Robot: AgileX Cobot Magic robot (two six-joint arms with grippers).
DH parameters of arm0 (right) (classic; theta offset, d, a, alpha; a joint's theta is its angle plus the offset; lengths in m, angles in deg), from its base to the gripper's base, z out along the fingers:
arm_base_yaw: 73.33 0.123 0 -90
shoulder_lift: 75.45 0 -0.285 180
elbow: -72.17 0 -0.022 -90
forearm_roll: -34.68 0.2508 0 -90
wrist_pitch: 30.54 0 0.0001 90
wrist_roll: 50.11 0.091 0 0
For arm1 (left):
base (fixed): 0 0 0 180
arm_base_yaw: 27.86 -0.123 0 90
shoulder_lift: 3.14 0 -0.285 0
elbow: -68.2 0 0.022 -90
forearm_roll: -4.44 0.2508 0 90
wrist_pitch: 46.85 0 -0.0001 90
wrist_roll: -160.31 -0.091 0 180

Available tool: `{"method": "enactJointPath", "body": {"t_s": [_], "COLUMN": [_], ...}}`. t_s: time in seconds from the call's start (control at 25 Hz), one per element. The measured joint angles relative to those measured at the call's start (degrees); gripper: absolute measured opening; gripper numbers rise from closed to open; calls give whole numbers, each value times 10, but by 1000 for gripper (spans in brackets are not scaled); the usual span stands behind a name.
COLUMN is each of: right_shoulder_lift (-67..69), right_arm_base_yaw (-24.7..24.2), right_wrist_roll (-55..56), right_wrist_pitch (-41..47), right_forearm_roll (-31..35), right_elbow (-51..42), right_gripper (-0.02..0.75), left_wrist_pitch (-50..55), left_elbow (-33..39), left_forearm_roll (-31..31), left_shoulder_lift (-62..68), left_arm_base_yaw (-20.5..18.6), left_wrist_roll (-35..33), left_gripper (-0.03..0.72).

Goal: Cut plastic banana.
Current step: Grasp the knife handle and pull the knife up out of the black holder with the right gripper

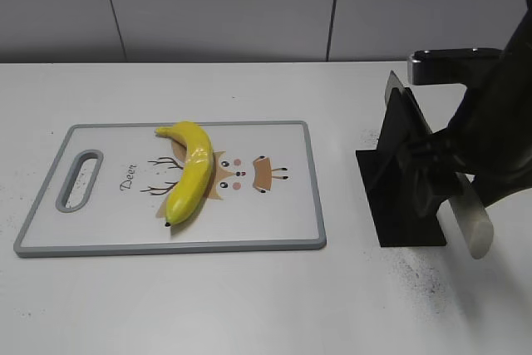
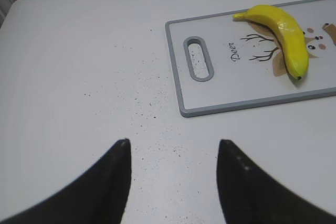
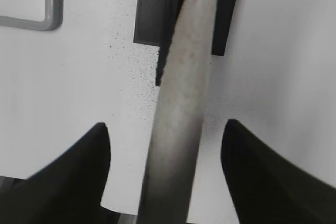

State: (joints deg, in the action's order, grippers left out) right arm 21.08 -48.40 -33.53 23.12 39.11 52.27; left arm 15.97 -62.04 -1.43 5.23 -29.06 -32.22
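Observation:
The plastic banana (image 1: 190, 172) lies on the white deer-print cutting board (image 1: 274, 222), near its middle, dark tip toward the front. It also shows in the left wrist view (image 2: 283, 30) on the board (image 2: 220, 98). A knife with a pale grey handle (image 1: 470, 224) sits slanted in a black stand (image 1: 401, 205) on the right. My right gripper (image 3: 167, 124) is open, its jaws on either side of the handle (image 3: 184, 93) with gaps on both sides. My left gripper (image 2: 173, 141) is open and empty over bare table, left of and nearer than the board.
The board has a grey rim and a handle slot (image 1: 79, 179) at its left end. The black stand (image 3: 152, 9) stands right of the board. The right arm (image 1: 490, 122) looms over the stand. Dark specks dot the white table.

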Motion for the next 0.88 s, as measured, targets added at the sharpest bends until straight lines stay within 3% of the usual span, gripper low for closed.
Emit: {"method": "enactJointPath", "body": {"t_s": [0.16, 0.24, 0.36, 0.88], "right_shoulder_lift": [23, 29, 31, 14], "right_arm_base_yaw": [0, 0, 0, 0], "right_wrist_roll": [19, 23, 39, 50], "right_wrist_pitch": [-3, -2, 9, 14], "right_forearm_roll": [9, 13, 18, 18], "right_elbow": [0, 0, 0, 0], "right_gripper": [486, 427, 167, 162], "left_wrist_pitch": [0, 0, 0, 0], "left_elbow": [0, 0, 0, 0], "left_forearm_roll": [0, 0, 0, 1], "left_shoulder_lift": [0, 0, 0, 0], "left_arm_base_yaw": [0, 0, 0, 0], "left_wrist_roll": [0, 0, 0, 0], "left_gripper": [498, 493, 491, 487]}}
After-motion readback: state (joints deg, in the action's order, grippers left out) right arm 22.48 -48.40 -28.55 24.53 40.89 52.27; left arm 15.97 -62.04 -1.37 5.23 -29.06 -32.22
